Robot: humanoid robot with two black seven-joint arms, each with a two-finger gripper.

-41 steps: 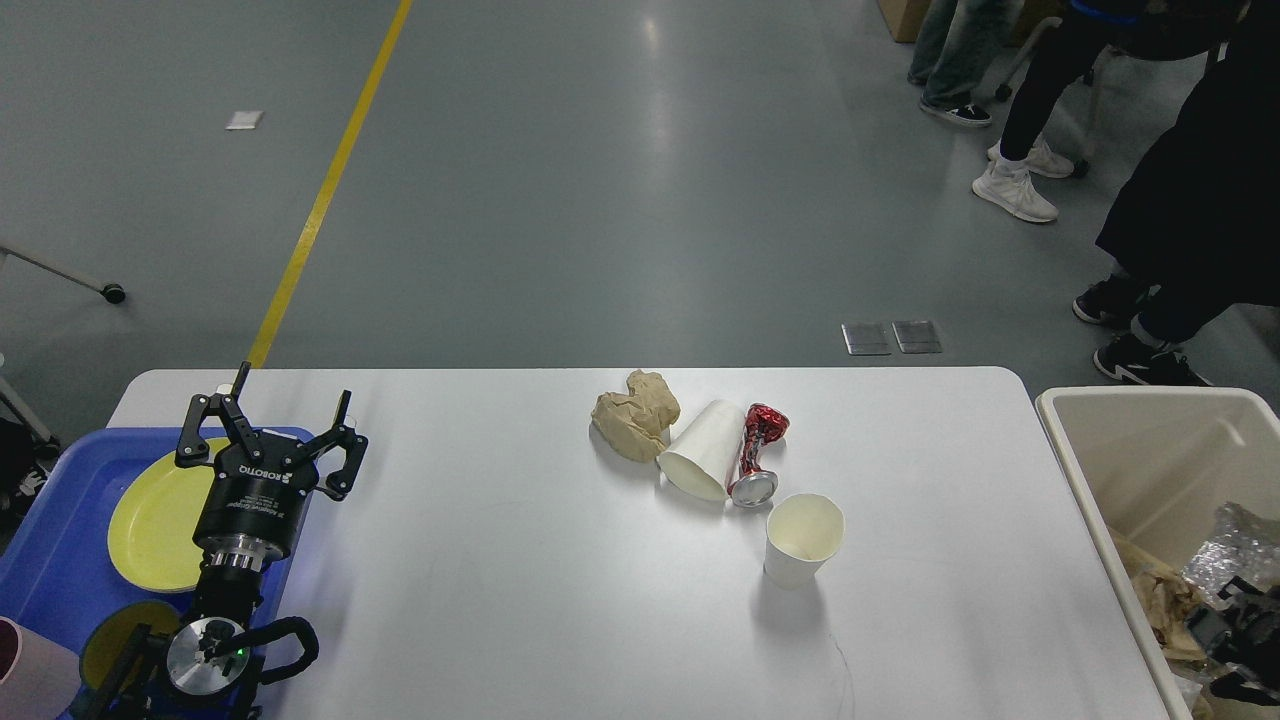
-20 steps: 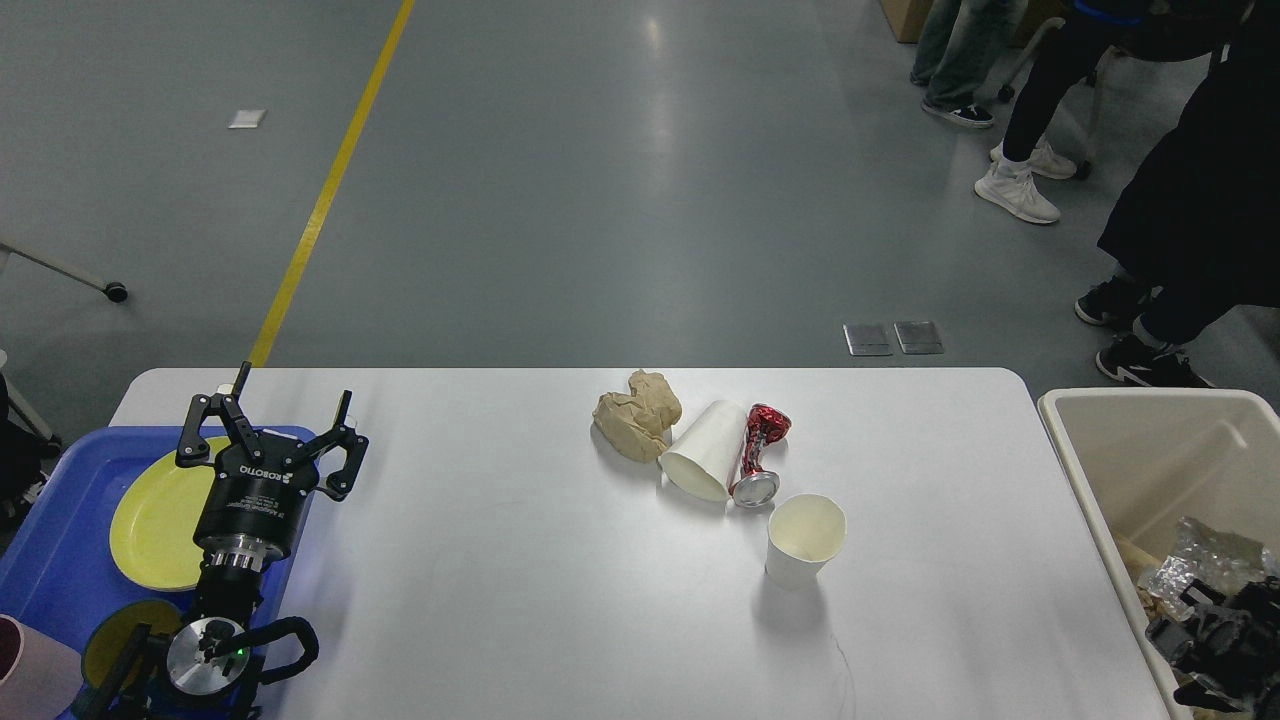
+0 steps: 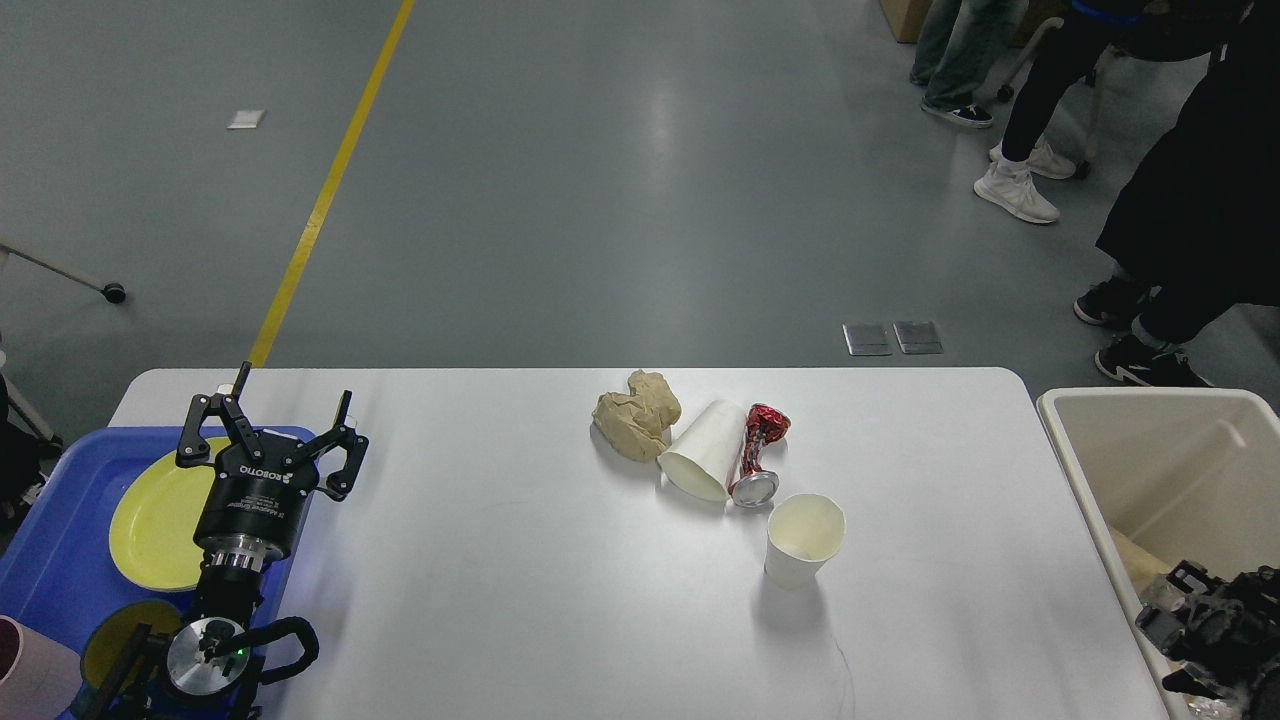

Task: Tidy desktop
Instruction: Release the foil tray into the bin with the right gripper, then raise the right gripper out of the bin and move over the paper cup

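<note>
the desktop [image 3: 500,560] fills the lower part of my view, with a blue tray [image 3: 50,570] at its left end and a beige bin [image 3: 1150,470] off its right end. my left gripper [image 3: 272,432] hangs over the tray's edge beside a yellow plate [image 3: 150,520], fingers spread wide, holding nothing. my right gripper [image 3: 1190,620] is a dark shape low over the bin; i cannot tell how far apart its fingers are. mid-table lie a crumpled brown paper [image 3: 632,416], a tipped paper cup [image 3: 702,450], a crushed red can [image 3: 758,455] and an upright paper cup [image 3: 803,540].
</note>
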